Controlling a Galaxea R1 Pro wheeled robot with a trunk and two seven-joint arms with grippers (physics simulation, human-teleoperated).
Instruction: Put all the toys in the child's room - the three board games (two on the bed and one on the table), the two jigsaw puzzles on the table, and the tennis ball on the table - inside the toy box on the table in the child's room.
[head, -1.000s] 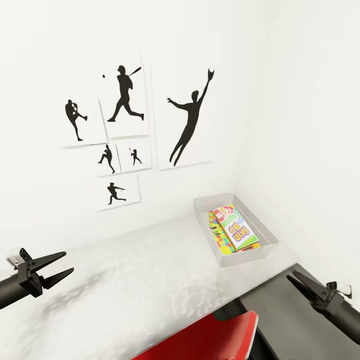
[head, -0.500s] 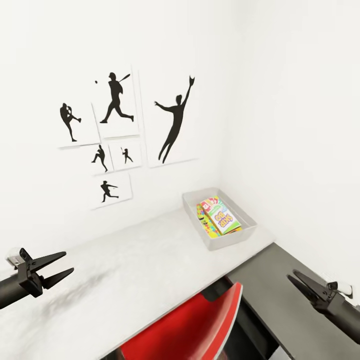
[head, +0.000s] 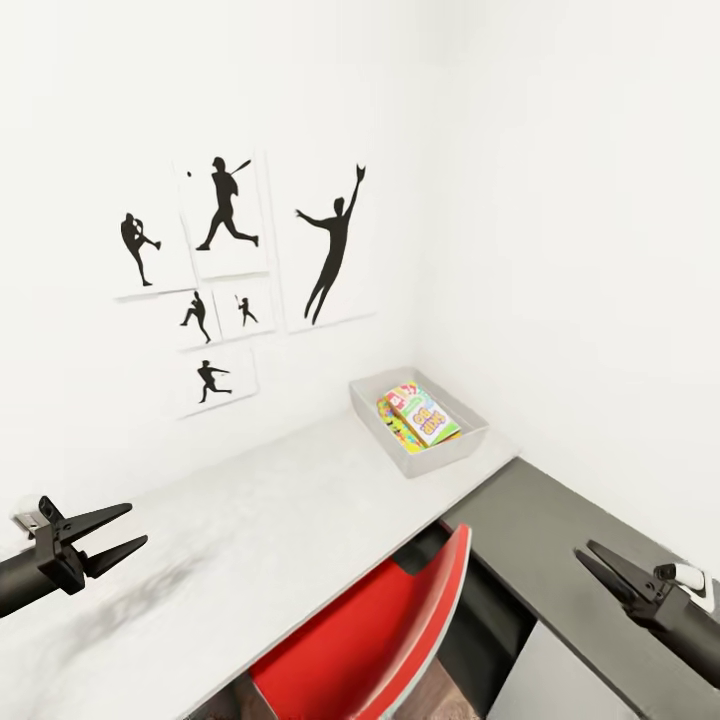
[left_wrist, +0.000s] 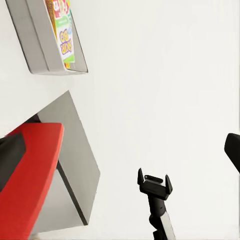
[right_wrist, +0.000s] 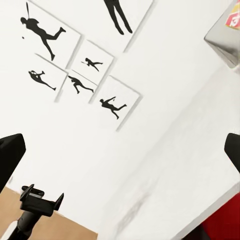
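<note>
A: Where's the toy box (head: 417, 462) being seen?

B: On the table (head: 250, 510), far corner, against both walls. It's being shown at a tilt in the head view. Also caught in the left wrist view (left_wrist: 37, 42), and a corner of it in the right wrist view (right_wrist: 222, 37).

A: Contents?

B: A green-white board game (head: 424, 414) is lying on top, red patch at its far end. Under it a jigsaw puzzle (head: 394, 425) is peeking out, yellow/pink/blue bits. Anything deeper is being hidden by the game.

A: Grippers?

B: Left gripper (head: 128, 528) is being held over the near left part of the table, jaws apart, nothing between them. Right gripper (head: 588, 557) is being held over the dark cabinet top (head: 560, 540), well apart from the box. Fingers are seen edge-on in the head view; in its wrist view the two tips are sitting at opposite edges w/ nothing between, so jaws apart too.

A: Rest of scene?

B: Red chair (head: 380, 630) is tucked at the table edge, between the arms. Baseball silhouette prints (head: 225, 270) are hanging on the wall behind the table. Table surface betw. grippers and box is bare, pale grey.
</note>
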